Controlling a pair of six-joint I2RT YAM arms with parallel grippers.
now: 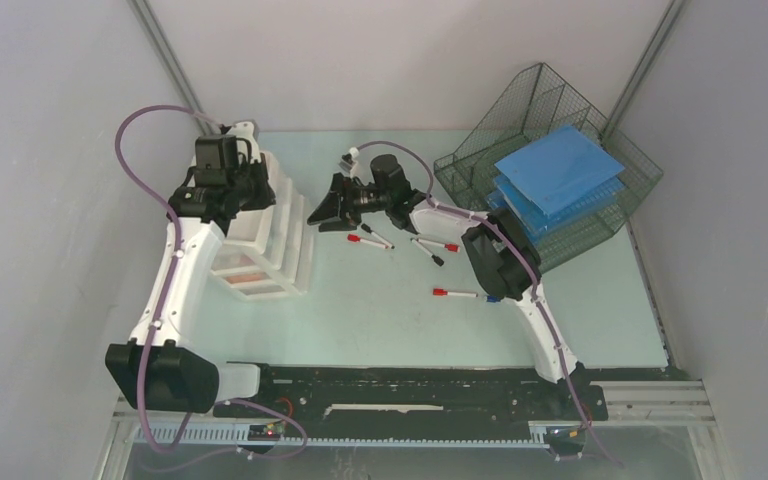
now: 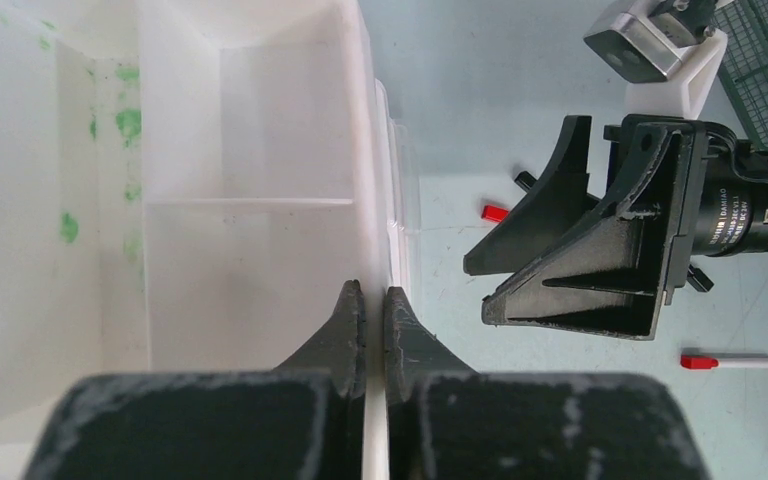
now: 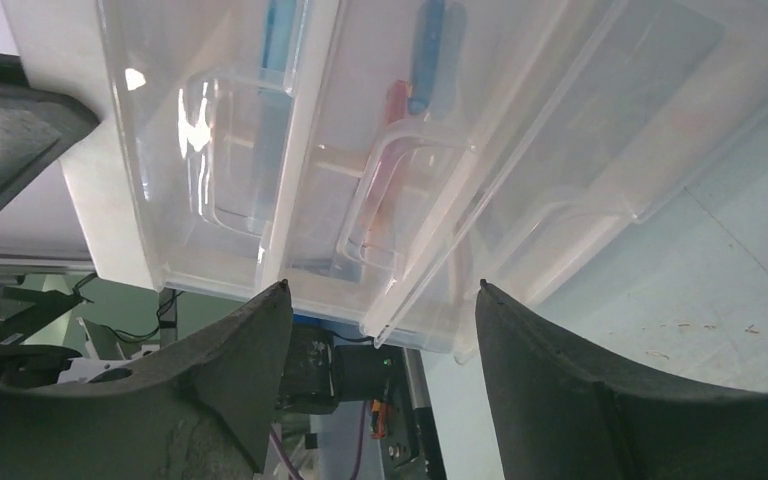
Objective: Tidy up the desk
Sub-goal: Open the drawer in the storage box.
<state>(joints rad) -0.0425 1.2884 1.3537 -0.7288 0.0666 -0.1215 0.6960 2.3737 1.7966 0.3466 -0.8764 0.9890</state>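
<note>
The pale mint-green desk (image 1: 380,320) carries a white plastic drawer unit (image 1: 265,240) at its left. My left gripper (image 2: 375,300) sits on top of the unit, shut on the thin white upper edge of its side wall (image 2: 378,200). My right gripper (image 1: 326,210) hangs open just right of the unit, facing its clear drawers (image 3: 380,180), with nothing between its fingers (image 3: 250,340). Blue and red pens (image 3: 425,60) lie inside the drawers. Three red-capped markers (image 1: 370,240) (image 1: 435,247) (image 1: 457,294) lie loose on the desk.
A dark wire-mesh tray (image 1: 480,160) holding blue folders (image 1: 558,172) stands at the back right. Grey walls close in the desk on three sides. A black rail (image 1: 410,385) runs along the near edge by the arm bases.
</note>
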